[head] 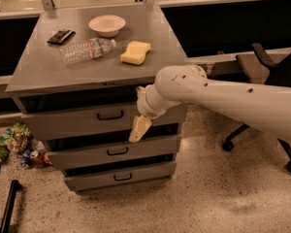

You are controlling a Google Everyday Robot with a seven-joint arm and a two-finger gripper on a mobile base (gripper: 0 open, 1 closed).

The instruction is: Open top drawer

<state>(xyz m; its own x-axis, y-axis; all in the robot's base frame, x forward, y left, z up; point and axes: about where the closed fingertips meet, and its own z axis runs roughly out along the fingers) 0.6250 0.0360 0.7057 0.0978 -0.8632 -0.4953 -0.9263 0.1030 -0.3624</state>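
Note:
The top drawer point(72, 122) is the uppermost grey metal front of the cabinet, with a small black bar handle point(110, 115) at its centre. A dark gap shows above it. My gripper point(139, 128) is cream-coloured and hangs from the white arm point(218, 98). It is in front of the drawer's lower right part, to the right of the handle and a little below it. It is not on the handle. Two more grey drawers, the middle one point(117, 151) and the bottom one point(120, 176), lie below.
On the cabinet top point(43, 72) are a white bowl point(106, 24), a lying plastic bottle point(87, 49), a yellow sponge point(136, 52) and a small black object point(61, 36). An office chair point(262, 69) stands at the right. Snack bags point(5, 142) and a can point(36, 158) lie on the floor at left.

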